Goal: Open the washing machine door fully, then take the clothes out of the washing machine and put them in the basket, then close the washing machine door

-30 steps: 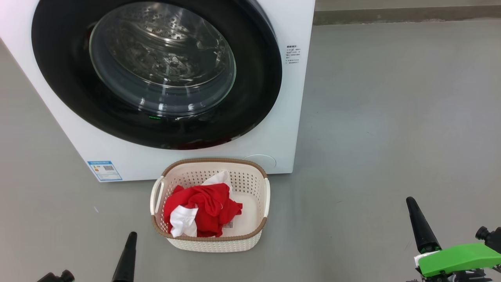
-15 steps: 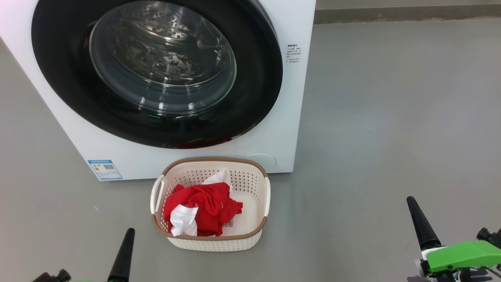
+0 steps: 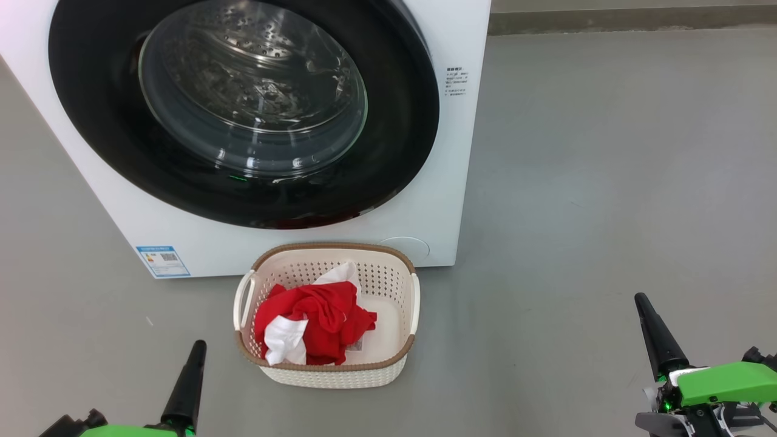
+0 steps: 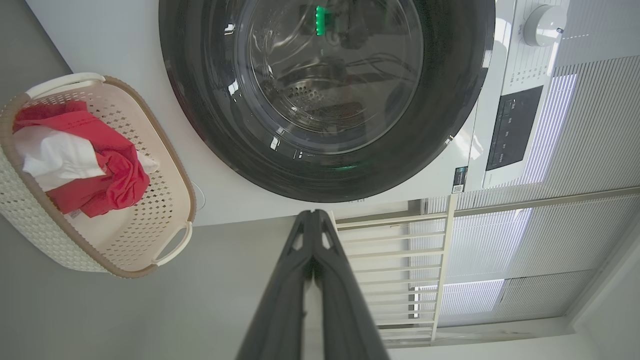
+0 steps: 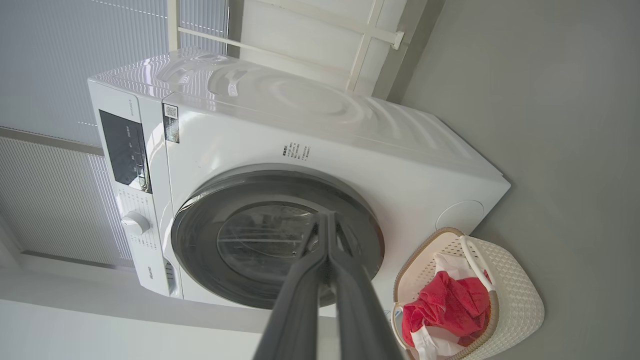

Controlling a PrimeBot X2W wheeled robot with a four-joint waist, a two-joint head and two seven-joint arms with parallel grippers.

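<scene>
The white box-shaped washing machine [image 3: 434, 209] has a smooth glossy casing; its round black-rimmed door [image 3: 407, 139] is glossy, with clear glass. The cream perforated basket [image 3: 334, 376] is matt plastic and contains soft red-and-white cloth garments [image 3: 322, 321]. The grey floor [image 3: 607, 182] is smooth and matt.

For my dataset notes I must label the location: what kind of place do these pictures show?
Probably a laundry corner of a room: a white front-loading washing machine stands on a grey floor, a cream basket of red clothes sits before it, and slatted blinds or panels are behind.
</scene>
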